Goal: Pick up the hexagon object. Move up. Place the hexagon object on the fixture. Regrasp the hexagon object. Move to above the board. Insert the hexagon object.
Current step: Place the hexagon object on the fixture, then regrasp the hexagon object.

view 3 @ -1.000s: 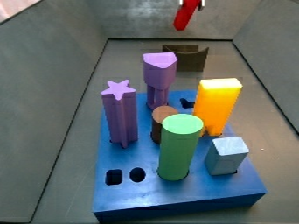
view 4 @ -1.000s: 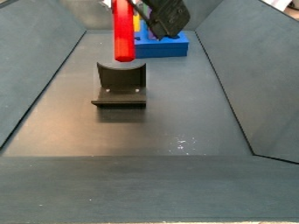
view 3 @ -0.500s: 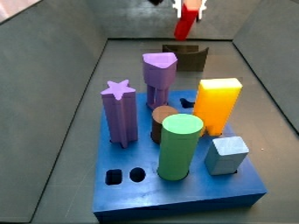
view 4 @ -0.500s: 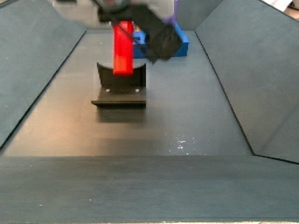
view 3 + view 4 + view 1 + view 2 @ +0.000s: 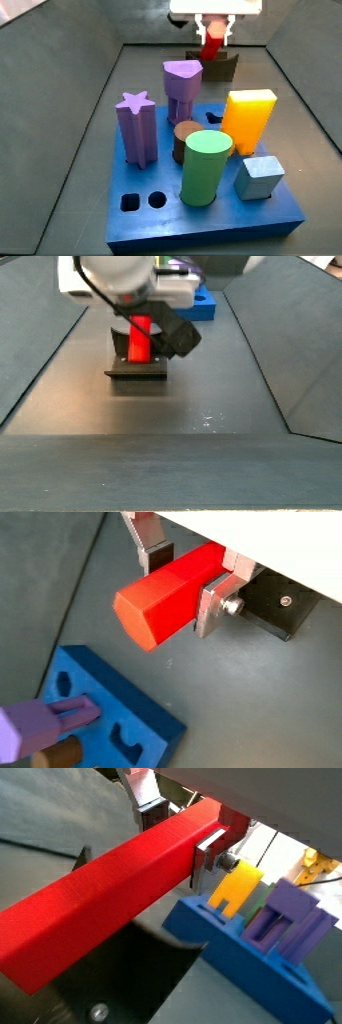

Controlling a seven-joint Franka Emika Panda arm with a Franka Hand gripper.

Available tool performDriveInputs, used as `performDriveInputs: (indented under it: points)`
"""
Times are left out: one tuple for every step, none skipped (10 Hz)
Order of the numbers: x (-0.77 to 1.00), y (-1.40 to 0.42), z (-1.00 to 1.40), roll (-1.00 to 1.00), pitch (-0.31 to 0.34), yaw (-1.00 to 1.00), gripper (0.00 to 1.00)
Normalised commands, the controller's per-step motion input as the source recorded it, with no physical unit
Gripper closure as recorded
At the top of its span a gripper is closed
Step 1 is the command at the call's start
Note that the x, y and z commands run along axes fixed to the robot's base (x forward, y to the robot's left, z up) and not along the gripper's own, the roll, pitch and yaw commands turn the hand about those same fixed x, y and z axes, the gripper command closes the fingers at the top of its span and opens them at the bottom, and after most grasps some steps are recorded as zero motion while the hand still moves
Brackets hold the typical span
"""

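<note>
My gripper (image 5: 185, 587) is shut on the hexagon object (image 5: 167, 597), a bright red prism clamped between the silver fingers (image 5: 214, 604). In both side views the hexagon object (image 5: 139, 338) is held at a steep slant in the gripper (image 5: 211, 38), its lower end down past the notched top of the dark fixture (image 5: 138, 364). Whether it touches the fixture (image 5: 218, 67) I cannot tell. A wrist view shows the long red prism (image 5: 107, 898) across the fixture (image 5: 120, 983). The blue board (image 5: 201, 215) lies apart from the gripper, also seen as the board (image 5: 201, 304).
On the board stand a purple star peg (image 5: 134, 125), a purple rounded peg (image 5: 182, 85), a green cylinder (image 5: 206, 165), an orange-yellow block (image 5: 249, 120) and a grey-blue block (image 5: 259, 177). Sloping grey walls (image 5: 40, 346) hem in the dark floor.
The gripper has come down with the hexagon object, from high above the fixture until the object's lower end is past its top. The board and pegs have not moved.
</note>
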Motion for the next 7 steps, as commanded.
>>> performDriveInputs:
  points:
    - [0.06, 0.01, -0.32, -0.07, -0.089, 0.06, 1.00]
    - [0.06, 0.00, -0.23, -0.07, -0.075, 0.06, 1.00]
    - [0.00, 0.00, 0.00, 0.00, 0.000, 0.00, 0.00]
    - [0.00, 0.00, 1.00, 0.03, 0.006, 0.00, 0.00]
    - [0.00, 0.00, 1.00, 0.03, 0.006, 0.00, 0.00]
    - [-0.01, 0.01, 1.00, 0.04, 0.012, 0.01, 0.00]
    - [-0.02, 0.01, 1.00, 0.04, 0.026, 0.01, 0.00]
